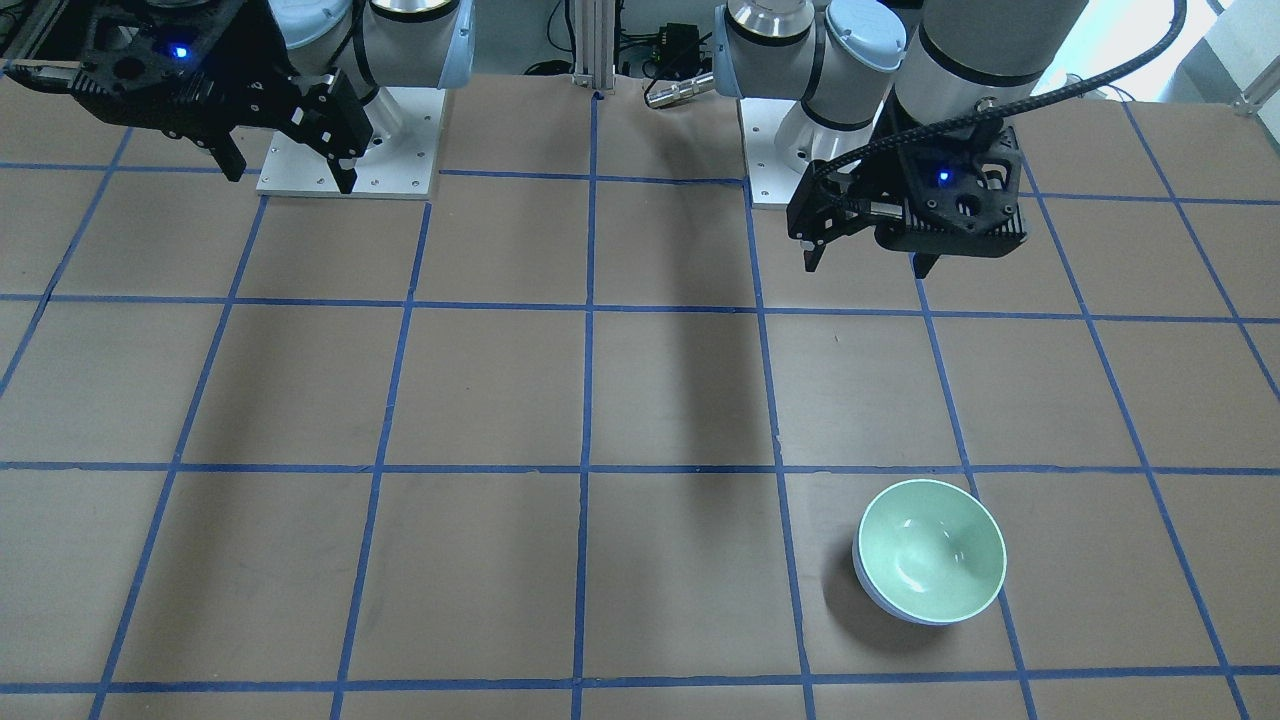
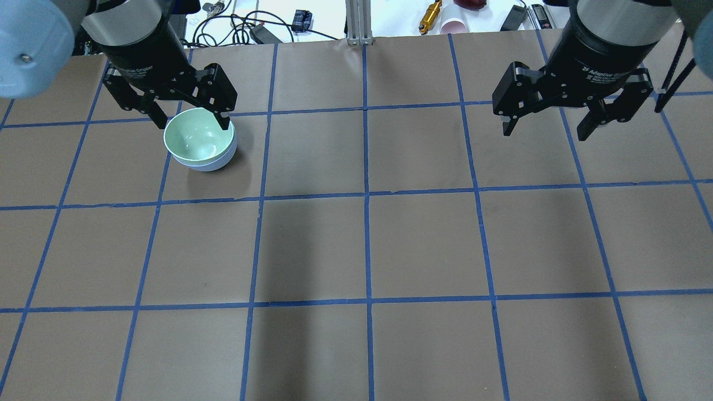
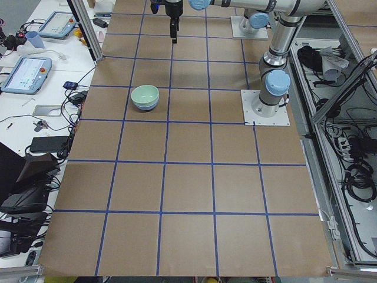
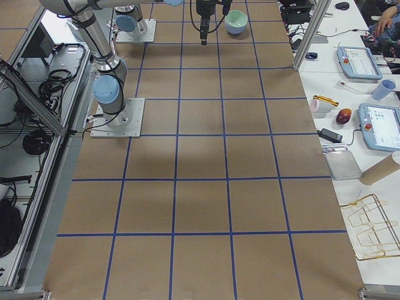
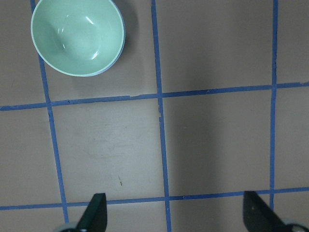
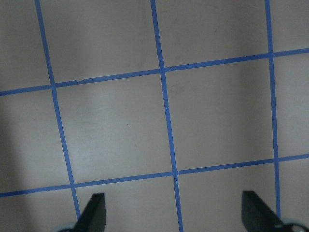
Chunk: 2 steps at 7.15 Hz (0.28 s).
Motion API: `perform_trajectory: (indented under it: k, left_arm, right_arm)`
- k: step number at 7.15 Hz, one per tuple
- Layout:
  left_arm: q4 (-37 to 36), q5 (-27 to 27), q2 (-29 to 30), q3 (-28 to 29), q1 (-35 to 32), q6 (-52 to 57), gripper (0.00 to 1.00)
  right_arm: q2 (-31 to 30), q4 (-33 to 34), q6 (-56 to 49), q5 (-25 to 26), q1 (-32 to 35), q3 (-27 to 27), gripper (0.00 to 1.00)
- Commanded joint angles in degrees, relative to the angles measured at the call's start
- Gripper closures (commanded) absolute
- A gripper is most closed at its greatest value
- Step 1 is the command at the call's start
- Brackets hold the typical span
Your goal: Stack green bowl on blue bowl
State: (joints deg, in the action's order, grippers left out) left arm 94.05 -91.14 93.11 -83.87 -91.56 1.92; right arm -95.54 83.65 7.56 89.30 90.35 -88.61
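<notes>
The green bowl sits upright, nested inside the blue bowl, of which only a thin outer rim and wall show. The pair stands on the robot's left side of the table, toward the far edge. It also shows in the overhead view, the green bowl in the blue bowl, and in the left wrist view. My left gripper hangs open and empty, high above the table on the robot's side of the bowls. My right gripper is open and empty, raised over bare table.
The table is brown paper with a blue tape grid. The arms' white base plates stand at the robot's edge. Cables, a pink cup and a yellow tool lie beyond the far edge.
</notes>
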Motion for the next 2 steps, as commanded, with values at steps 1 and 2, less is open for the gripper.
perform_trajectory:
  k: [1,2]
  left_arm:
    - [0.17,-0.09,-0.38,0.19,-0.02,0.01,0.0]
    - [0.35,-0.18,-0.39,0.11,-0.02,0.01,0.0]
  right_arm:
    - [0.0,0.02,0.0,0.0,0.0,0.01,0.0]
    - [0.0,-0.06,0.0,0.0,0.0,0.01,0.0]
